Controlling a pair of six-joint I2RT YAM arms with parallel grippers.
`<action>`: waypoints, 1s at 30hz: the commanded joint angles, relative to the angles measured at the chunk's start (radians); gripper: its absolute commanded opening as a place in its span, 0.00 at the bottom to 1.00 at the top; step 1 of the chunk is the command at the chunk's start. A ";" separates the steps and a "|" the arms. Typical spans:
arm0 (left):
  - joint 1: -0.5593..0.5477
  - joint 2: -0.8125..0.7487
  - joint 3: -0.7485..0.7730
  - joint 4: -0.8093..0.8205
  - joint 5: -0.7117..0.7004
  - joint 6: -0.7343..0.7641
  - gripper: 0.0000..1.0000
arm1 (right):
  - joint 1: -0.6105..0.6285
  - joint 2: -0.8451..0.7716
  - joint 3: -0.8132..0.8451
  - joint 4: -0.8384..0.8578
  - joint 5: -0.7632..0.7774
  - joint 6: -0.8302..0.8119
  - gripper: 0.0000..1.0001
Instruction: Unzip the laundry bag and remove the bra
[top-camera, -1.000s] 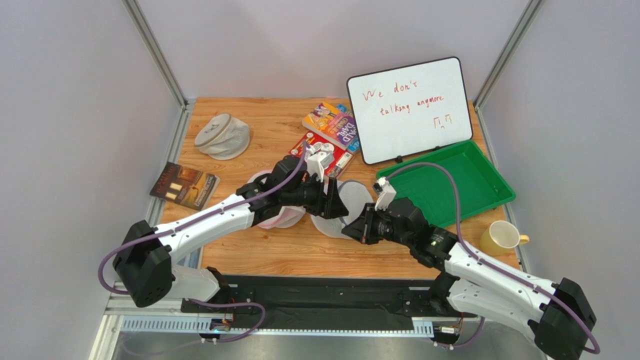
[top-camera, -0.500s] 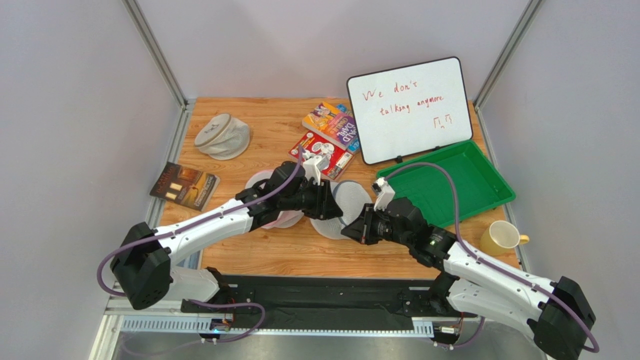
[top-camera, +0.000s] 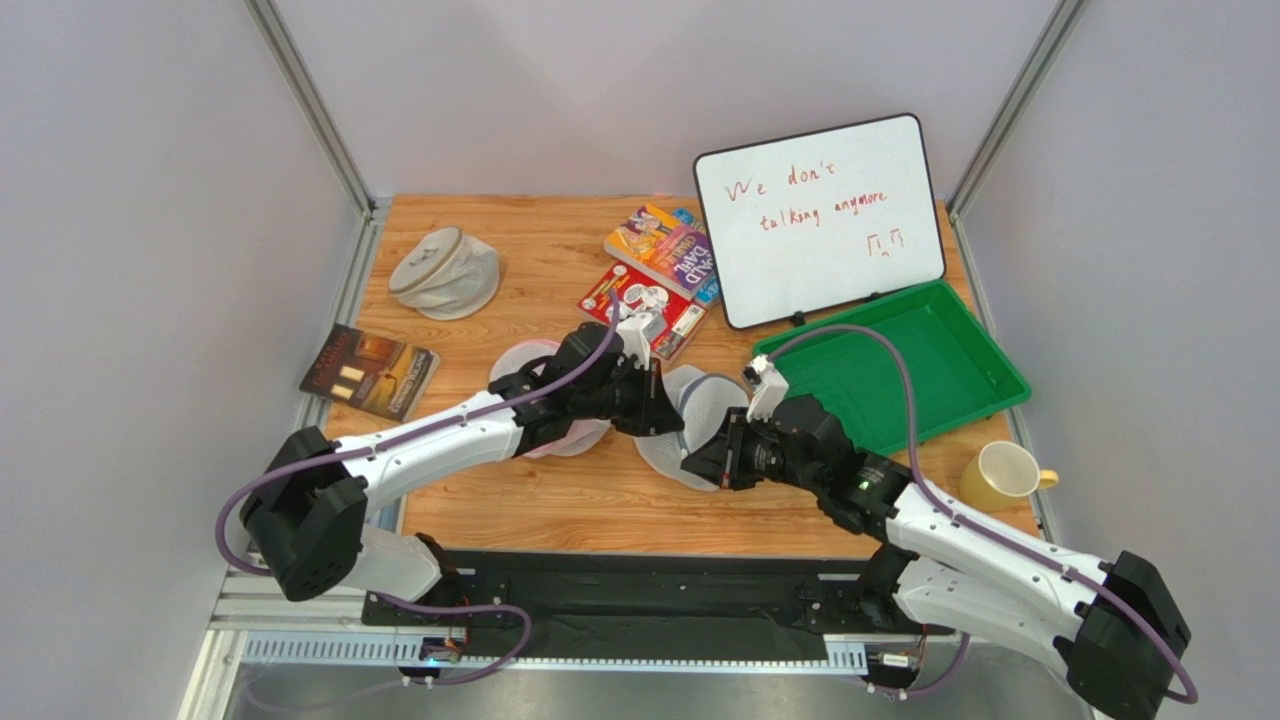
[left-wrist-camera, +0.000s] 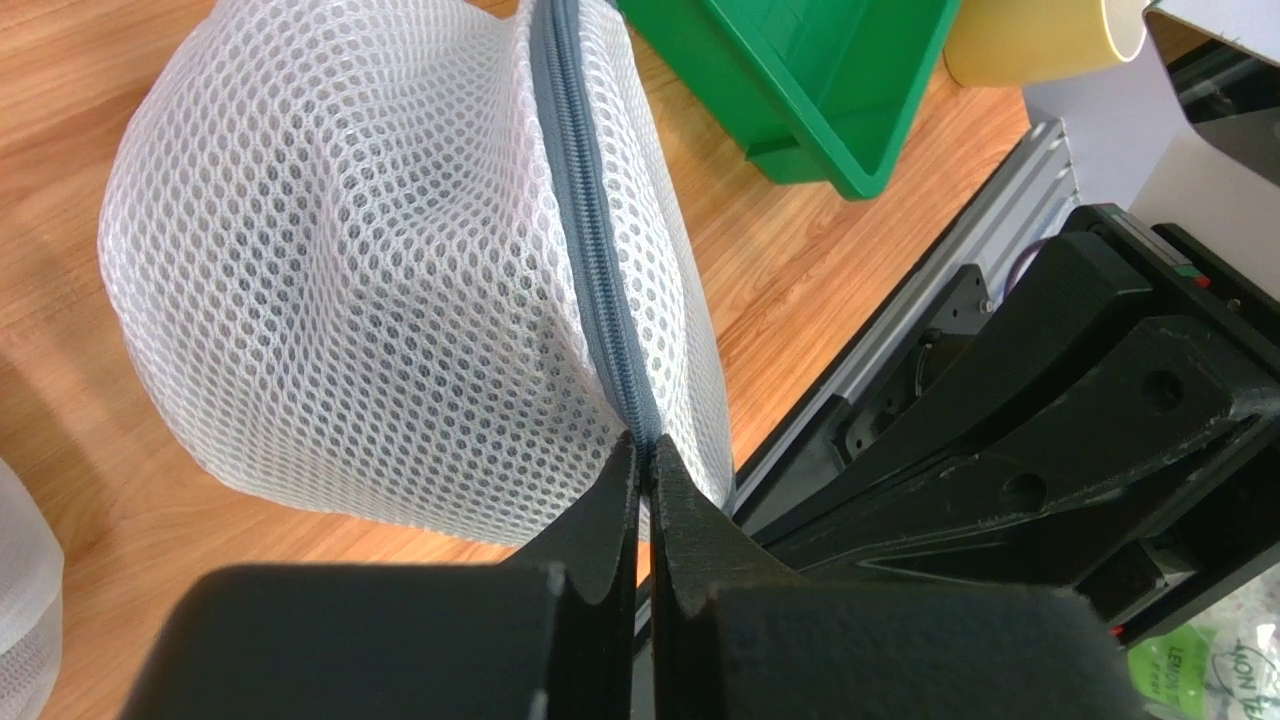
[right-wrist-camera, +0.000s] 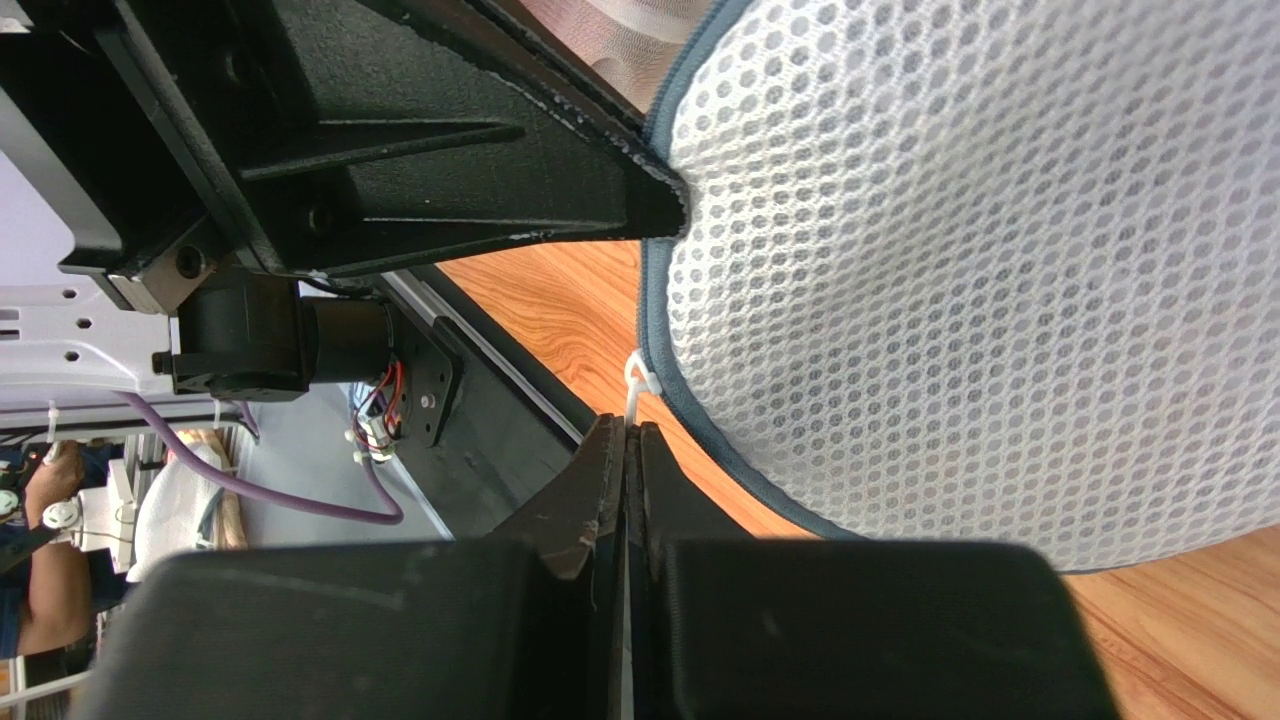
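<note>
Zipped laundry bag (left-wrist-camera: 376, 270), clamped twice.
Left gripper (left-wrist-camera: 646, 465) pinches its zipper rim (left-wrist-camera: 594, 240), right gripper (right-wrist-camera: 624, 435) its white pull (right-wrist-camera: 642, 378); contents indiscernible.

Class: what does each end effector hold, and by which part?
The left end effector pinches the laundry bag at its grey zipper seam; the right end effector grips the white zipper pull.
</note>
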 joint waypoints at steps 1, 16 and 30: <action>-0.003 0.022 0.062 0.029 -0.027 0.016 0.00 | 0.009 -0.012 0.011 0.044 -0.017 0.009 0.00; 0.060 0.112 0.152 -0.009 -0.001 0.091 0.00 | 0.012 -0.067 -0.029 -0.005 -0.013 0.024 0.00; 0.086 0.244 0.277 -0.029 0.065 0.142 0.00 | 0.015 -0.090 -0.049 -0.030 -0.011 0.040 0.00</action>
